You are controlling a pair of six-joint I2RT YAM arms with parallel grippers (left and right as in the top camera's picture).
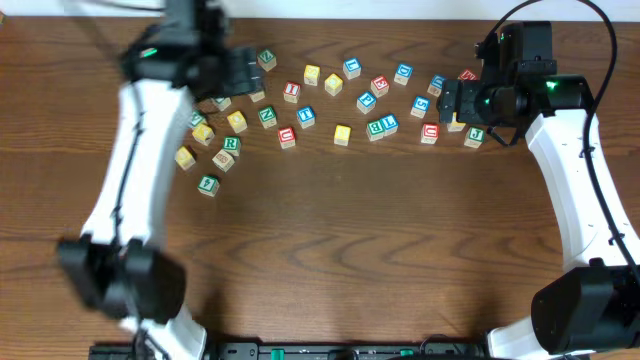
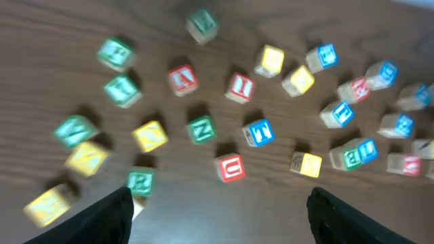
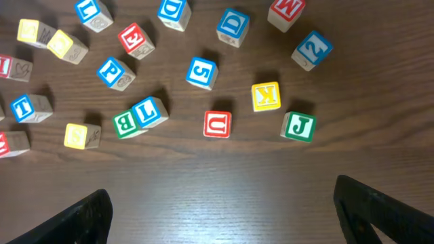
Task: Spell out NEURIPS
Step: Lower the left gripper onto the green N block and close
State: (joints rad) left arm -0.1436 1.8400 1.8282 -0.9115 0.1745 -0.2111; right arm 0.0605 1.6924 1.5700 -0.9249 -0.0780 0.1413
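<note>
No row of letters is laid out yet, so I take the step in hand to be fetching the first one. The left claw [image 2: 220, 200] is spread wide and pinches nothing. The right claw [image 3: 220, 193] is spread even wider and also holds nothing.

Ahead of the left claw, about midway between its fingers, sits a red U [image 2: 230, 167]. Beyond that is a green N [image 2: 201, 129], and farther ahead a red I [image 2: 240, 87]. That view is smeared, so I can't read much else there. Ahead of the right claw lies a second red U [image 3: 217, 124]. Farther ahead and off to one side are a blue P [image 3: 114, 72] and a red E [image 3: 135, 39].

I'd say N comes first. Come down squarely over it, turn the wrist until the fingers face two flat sides, and mind the blue cube [image 2: 258, 132] just beside it. Only one U is wanted.

The cubes are pale wood, sharp-cornered, with painted frames and letters, and some faces are yellow. They should grip cleanly but could pivot if caught on a corner. The worktop [image 1: 330, 250] is dark, grained wood with a dull sheen.
</note>
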